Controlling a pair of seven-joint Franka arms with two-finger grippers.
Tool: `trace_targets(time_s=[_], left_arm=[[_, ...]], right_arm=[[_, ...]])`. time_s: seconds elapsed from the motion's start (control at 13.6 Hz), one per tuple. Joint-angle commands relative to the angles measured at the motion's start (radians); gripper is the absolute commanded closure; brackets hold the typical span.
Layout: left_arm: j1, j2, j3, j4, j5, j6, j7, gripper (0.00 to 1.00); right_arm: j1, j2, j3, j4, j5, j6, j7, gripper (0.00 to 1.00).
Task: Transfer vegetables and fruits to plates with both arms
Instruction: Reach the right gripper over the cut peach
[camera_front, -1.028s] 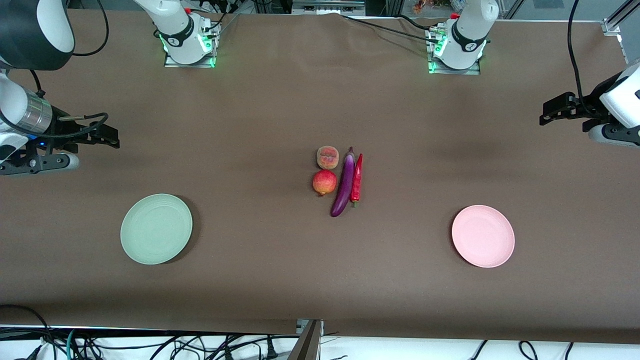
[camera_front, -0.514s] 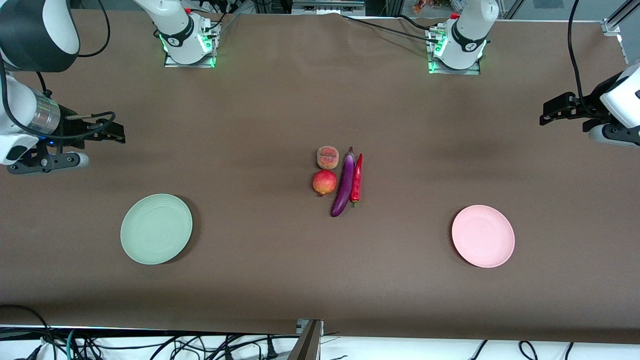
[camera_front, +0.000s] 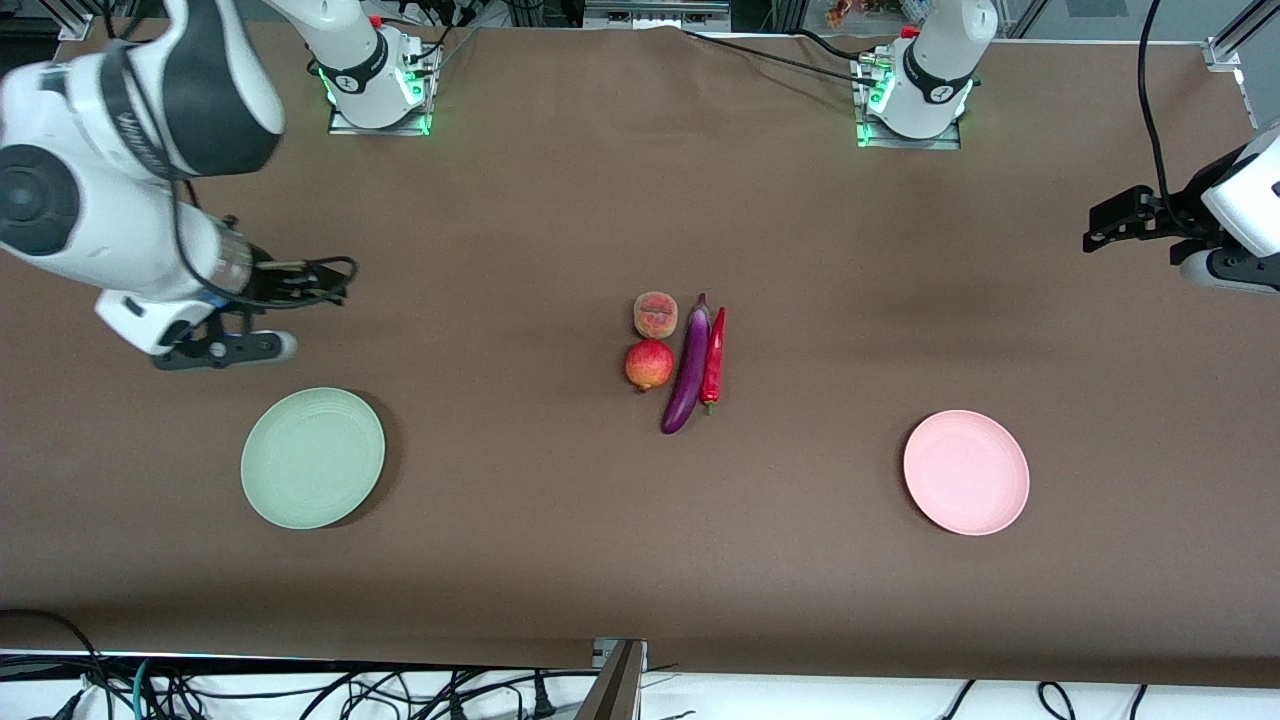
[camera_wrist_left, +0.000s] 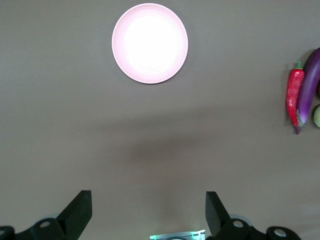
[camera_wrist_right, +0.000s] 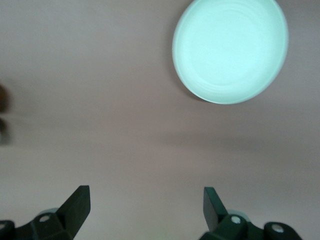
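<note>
In the middle of the table lie a fuzzy peach (camera_front: 656, 314), a round red fruit (camera_front: 649, 364), a long purple eggplant (camera_front: 688, 370) and a red chili (camera_front: 713, 356), side by side. The pale green plate (camera_front: 312, 457) sits toward the right arm's end and the pink plate (camera_front: 966, 472) toward the left arm's end; both are bare. My right gripper (camera_front: 335, 283) hangs open and empty over bare table near the green plate (camera_wrist_right: 230, 50). My left gripper (camera_front: 1105, 228) waits open over its table end, and its wrist view shows the pink plate (camera_wrist_left: 150, 43), chili (camera_wrist_left: 294, 95) and eggplant (camera_wrist_left: 308, 85).
The two arm bases (camera_front: 378, 95) (camera_front: 912, 105) stand at the table's edge farthest from the front camera. Cables (camera_front: 300, 690) and a metal bracket (camera_front: 618, 678) lie along the edge nearest to it. Brown cloth covers the whole table.
My right arm has swung in from its table end toward the middle, carrying its open gripper along. The left arm has hardly moved. The fruits, vegetables and plates lie as before.
</note>
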Motion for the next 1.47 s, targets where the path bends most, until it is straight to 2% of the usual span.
trace_targets(time_s=[0.0,0.44,0.95,1.39], left_arm=[[0.001,-0.023,-0.003,-0.026,0.021,0.015,0.025,0.0],[0.003,-0.023,-0.001,-0.026,0.019,0.009,0.023,0.0],[0.003,-0.023,-0.001,-0.026,0.016,0.008,0.023,0.0],[0.003,-0.025,-0.001,-0.026,0.013,0.006,0.023,0.0]], right_arm=[[0.117,0.074,-0.008,0.022,0.018,0.081,0.187,0.0],[0.346,0.223,-0.008,0.025,0.018,0.359,0.629,0.0],[0.507,0.375,-0.008,0.025,0.018,0.668,0.869,0.0],[0.576,0.455,-0.01,0.025,0.012,0.743,0.895,0.0]])
